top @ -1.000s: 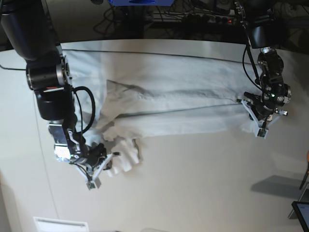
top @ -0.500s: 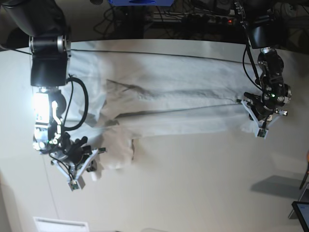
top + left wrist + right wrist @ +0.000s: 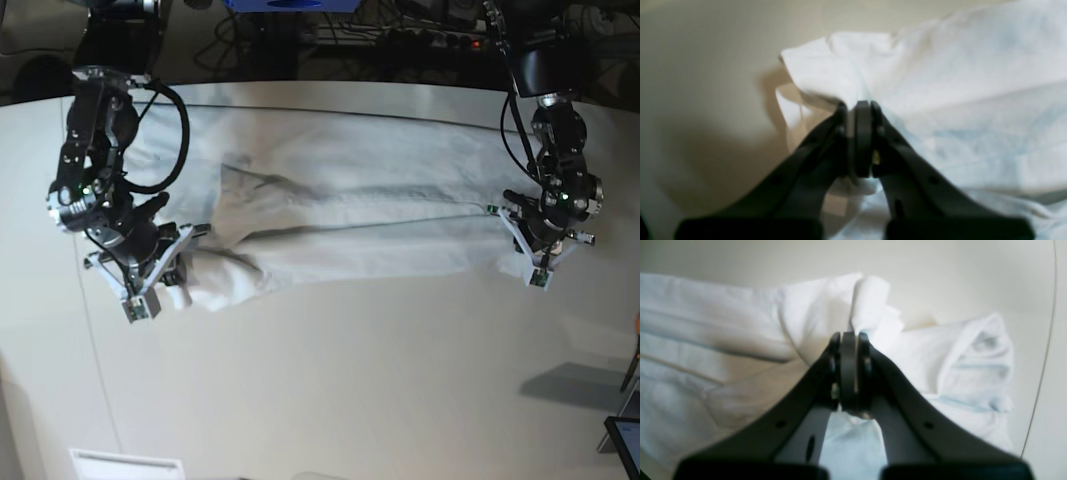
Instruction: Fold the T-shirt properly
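The white T-shirt [image 3: 350,200] lies stretched in a long, wrinkled band across the table [image 3: 380,380]. At its left end in the base view, my right gripper [image 3: 178,272] is shut on a bunched fold of the cloth. The right wrist view shows that gripper [image 3: 848,336] closed with T-shirt [image 3: 740,326] fabric pinched between the tips. At the right end, my left gripper [image 3: 527,258] is shut on the shirt's edge. In the left wrist view the left gripper [image 3: 857,105] has T-shirt [image 3: 957,93] cloth bulging above and below its closed tips.
Dark cables and equipment [image 3: 400,35] crowd the space behind the table's back edge. A thin dark line [image 3: 350,113] runs along the shirt's far side. A white plate [image 3: 125,463] sits at the front left edge, and a dark object [image 3: 625,440] at the lower right corner.
My right arm has swung back and to the left in the base view, dragging the crumpled corner with it and pulling the shirt flatter. The left arm has stayed put.
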Controlling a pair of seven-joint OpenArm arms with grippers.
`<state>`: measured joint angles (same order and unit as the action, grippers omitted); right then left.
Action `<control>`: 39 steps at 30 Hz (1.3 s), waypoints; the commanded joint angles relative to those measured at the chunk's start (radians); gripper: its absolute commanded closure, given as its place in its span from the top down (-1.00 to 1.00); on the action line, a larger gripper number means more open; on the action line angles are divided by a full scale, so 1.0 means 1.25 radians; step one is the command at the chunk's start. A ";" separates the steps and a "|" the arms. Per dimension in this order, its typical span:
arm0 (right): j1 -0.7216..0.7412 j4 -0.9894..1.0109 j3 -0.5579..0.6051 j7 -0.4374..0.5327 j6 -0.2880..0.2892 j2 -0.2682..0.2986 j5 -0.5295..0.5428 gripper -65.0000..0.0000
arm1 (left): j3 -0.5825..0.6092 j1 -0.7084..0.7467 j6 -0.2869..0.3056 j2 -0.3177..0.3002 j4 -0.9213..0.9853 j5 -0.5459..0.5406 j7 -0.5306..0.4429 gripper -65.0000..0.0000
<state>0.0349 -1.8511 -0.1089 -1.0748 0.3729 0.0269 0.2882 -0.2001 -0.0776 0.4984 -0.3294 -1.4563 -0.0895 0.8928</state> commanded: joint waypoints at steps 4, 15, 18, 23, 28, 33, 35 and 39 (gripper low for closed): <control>-0.038 -0.070 -0.004 0.009 0.003 -0.017 0.013 -1.00 | -0.004 -0.012 -0.002 -0.013 -0.019 -0.004 -0.010 -1.00; -0.153 -0.109 -0.004 -0.007 0.002 -0.037 0.174 -1.00 | -0.001 -0.012 -0.002 -0.015 -0.019 -0.004 -0.010 -1.00; -0.178 -0.111 -0.003 -0.005 0.002 -0.032 0.205 -1.00 | -0.001 -0.012 -0.002 -0.017 -0.019 -0.003 -0.010 -1.00; -0.210 -0.111 -0.004 -0.004 0.008 -0.014 0.207 -1.00 | 0.001 -0.012 -0.002 -0.021 -0.019 -0.003 -0.010 -1.00; -0.241 -0.111 -0.003 -0.002 0.009 0.033 0.207 -1.00 | 0.005 -0.012 -0.002 -0.021 -0.019 -0.003 -0.010 -1.00; -0.267 -0.109 0.001 -0.002 0.034 0.080 0.207 -1.00 | 0.005 -0.012 -0.002 -0.021 -0.019 -0.003 -0.010 -1.00; -0.279 -0.109 -0.002 -0.006 0.068 0.088 0.207 -1.00 | 0.005 -0.012 -0.002 -0.019 -0.019 -0.003 -0.010 -1.00; -0.301 -0.107 -0.002 -0.006 0.121 0.097 0.206 -1.00 | 0.005 -0.012 -0.002 -0.018 -0.019 -0.003 -0.010 -1.00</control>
<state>-0.3443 -1.9682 -0.1089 -1.0946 0.5190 0.1410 0.5354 -0.1890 -0.0769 0.4984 -0.3378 -1.4597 -0.0895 0.8932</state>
